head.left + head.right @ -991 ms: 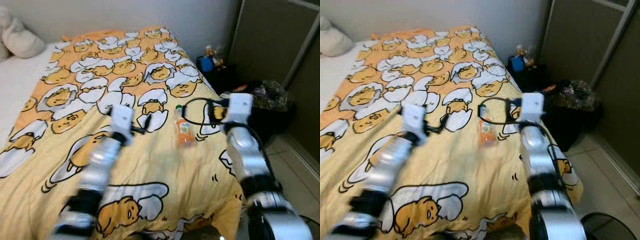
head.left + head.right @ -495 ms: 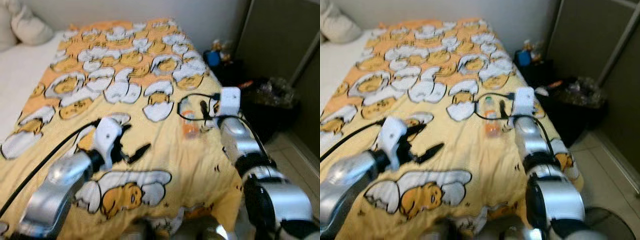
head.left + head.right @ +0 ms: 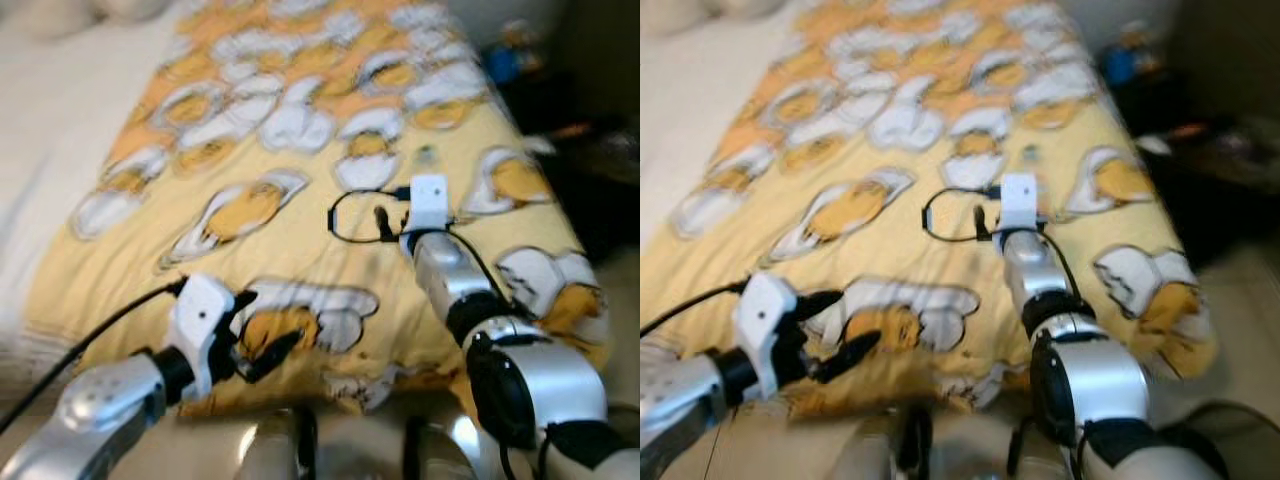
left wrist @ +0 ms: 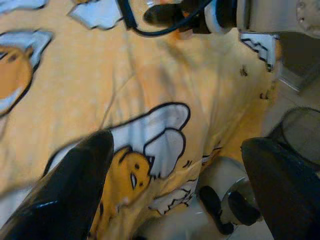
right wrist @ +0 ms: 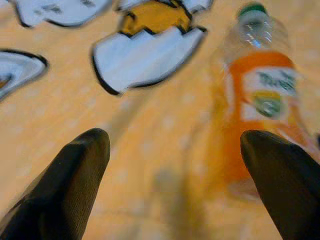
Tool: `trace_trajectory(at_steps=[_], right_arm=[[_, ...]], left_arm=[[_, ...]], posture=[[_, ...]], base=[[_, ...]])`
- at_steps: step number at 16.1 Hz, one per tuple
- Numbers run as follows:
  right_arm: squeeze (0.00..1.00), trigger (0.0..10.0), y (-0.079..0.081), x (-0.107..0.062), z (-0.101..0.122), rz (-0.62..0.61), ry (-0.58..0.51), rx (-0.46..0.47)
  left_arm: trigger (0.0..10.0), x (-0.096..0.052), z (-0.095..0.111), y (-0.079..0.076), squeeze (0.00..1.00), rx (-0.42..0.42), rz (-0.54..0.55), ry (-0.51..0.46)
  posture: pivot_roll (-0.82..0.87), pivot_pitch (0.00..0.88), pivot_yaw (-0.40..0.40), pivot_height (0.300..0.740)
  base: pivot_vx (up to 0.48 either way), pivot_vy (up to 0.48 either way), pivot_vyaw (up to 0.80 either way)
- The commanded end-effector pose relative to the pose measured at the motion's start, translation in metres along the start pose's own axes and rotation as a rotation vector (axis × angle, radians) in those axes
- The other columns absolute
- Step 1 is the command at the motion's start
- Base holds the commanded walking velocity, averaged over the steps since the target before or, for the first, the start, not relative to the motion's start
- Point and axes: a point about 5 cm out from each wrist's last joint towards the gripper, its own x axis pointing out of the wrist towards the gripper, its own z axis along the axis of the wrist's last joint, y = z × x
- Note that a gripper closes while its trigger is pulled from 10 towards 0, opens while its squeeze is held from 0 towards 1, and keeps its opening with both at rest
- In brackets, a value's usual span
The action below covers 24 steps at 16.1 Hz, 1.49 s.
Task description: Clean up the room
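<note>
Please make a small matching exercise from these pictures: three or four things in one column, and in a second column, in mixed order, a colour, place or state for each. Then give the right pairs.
Things:
1. bottle
2. blanket
3. left gripper
4. right gripper

Descriptions:
A. yellow, with egg cartoon prints
B. open, over the near edge of the bed
C. orange label and green cap, lying on the bed
D. open, close to the bottle

Pairs: 1-C, 2-A, 3-B, 4-D

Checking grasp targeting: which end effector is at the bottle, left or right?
The right end effector, open over the blanket, with the orange bottle lying just ahead by one finger. The left end effector is open near the bed's foot edge.
</note>
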Motion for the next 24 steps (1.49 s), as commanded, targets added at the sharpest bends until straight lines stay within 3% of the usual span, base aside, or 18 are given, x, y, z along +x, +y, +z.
trace_trajectory(at_steps=[1, 2, 4, 6, 7, 11, 12, 13, 15, 16, 18, 20, 21, 22, 23, 24], right_arm=[[0.00, 10.0, 0.004, 0.001, 0.029, -0.017, -0.164, 0.018], [0.00, 10.0, 0.003, 0.001, 0.033, -0.027, -0.199, 0.019], [0.00, 10.0, -0.011, -0.016, 0.025, -0.111, -0.366, -0.004], [0.00, 10.0, -0.027, -0.080, -0.005, -0.143, -0.472, -0.086], [0.00, 10.0, -0.031, -0.101, -0.011, -0.144, -0.484, -0.108], [0.00, 10.0, -0.046, -0.146, -0.020, -0.170, -0.490, -0.189], [0.00, 10.0, -0.050, -0.160, -0.030, -0.172, -0.437, -0.208], [0.00, 10.0, -0.057, -0.175, -0.040, -0.174, -0.380, -0.216], [0.00, 10.0, -0.062, -0.183, -0.050, -0.161, -0.333, -0.209], [0.00, 10.0, -0.064, -0.186, -0.055, -0.147, -0.317, -0.217], [0.00, 10.0, -0.065, -0.184, -0.054, -0.113, -0.318, -0.235], [0.00, 10.0, -0.066, -0.177, -0.052, -0.094, -0.321, -0.224], [0.00, 10.0, -0.064, -0.170, -0.048, -0.066, -0.327, -0.167], [0.00, 10.0, -0.063, -0.168, -0.048, -0.053, -0.327, -0.139], [0.00, 10.0, -0.062, -0.159, -0.054, -0.008, -0.253, -0.041], [0.00, 10.0, -0.060, -0.158, -0.053, 0.011, -0.262, -0.080]], left_arm=[[10.0, -0.004, 0.002, 0.007, 0.00, 0.024, 0.086, -0.006], [10.0, -0.003, 0.003, 0.009, 0.00, 0.038, 0.121, -0.020], [10.0, 0.008, 0.003, 0.007, 0.00, -0.006, 0.303, -0.101], [10.0, 0.033, 0.005, -0.013, 0.00, -0.124, 0.345, -0.191], [10.0, 0.045, 0.008, -0.016, 0.00, -0.127, 0.348, -0.224], [10.0, 0.068, 0.016, -0.011, 0.00, -0.152, 0.399, -0.306], [10.0, 0.068, 0.011, -0.008, 0.00, -0.165, 0.446, -0.311], [10.0, 0.055, -0.015, 0.010, 0.00, -0.140, 0.589, -0.255], [10.0, 0.033, -0.056, 0.024, 0.00, -0.206, 0.695, -0.164], [10.0, 0.029, -0.066, 0.022, 0.00, -0.197, 0.698, -0.138], [10.0, 0.044, -0.045, 0.011, 0.00, -0.168, 0.637, -0.220], [10.0, 0.061, -0.024, 0.014, 0.00, -0.147, 0.637, -0.302], [10.0, 0.068, -0.015, 0.016, 0.00, -0.113, 0.642, -0.326], [10.0, 0.071, -0.012, 0.017, 0.00, -0.105, 0.642, -0.331], [10.0, 0.077, -0.010, 0.016, 0.00, -0.063, 0.607, -0.302], [10.0, 0.078, -0.013, 0.016, 0.00, -0.053, 0.588, -0.285]], posture=[[0.24, 0.252, 0.118, 0.740], [0.24, 0.252, 0.118, 0.740], [0.15, 0.226, 0.090, 0.740], [0.03, 0.184, 0.060, 0.740], [-0.01, 0.158, 0.053, 0.740], [-0.11, 0.077, 0.046, 0.740], [-0.13, 0.058, 0.046, 0.740], [-0.16, 0.030, 0.045, 0.740], [-0.18, 0.000, 0.039, 0.740], [-0.19, 0.000, 0.034, 0.740], [-0.19, 0.000, 0.027, 0.740], [-0.19, 0.000, 0.023, 0.740], [-0.19, 0.000, 0.025, 0.740], [-0.19, 0.000, 0.025, 0.740], [-0.20, 0.000, 0.031, 0.740], [-0.20, 0.000, 0.035, 0.740]], base=[[0.000, 0.000, 0.00], [0.000, 0.000, 0.00], [0.000, 0.000, 0.00], [0.000, 0.000, 0.00], [0.000, 0.000, 0.00], [0.000, 0.000, 0.00], [0.000, 0.000, 0.00], [0.000, 0.000, 0.00], [0.000, 0.000, 0.00], [0.000, 0.000, 0.00], [0.000, 0.000, 0.00], [0.000, 0.000, 0.00], [0.000, 0.000, 0.00], [0.000, 0.000, 0.00], [0.000, 0.000, 0.00], [0.000, 0.000, 0.00]])
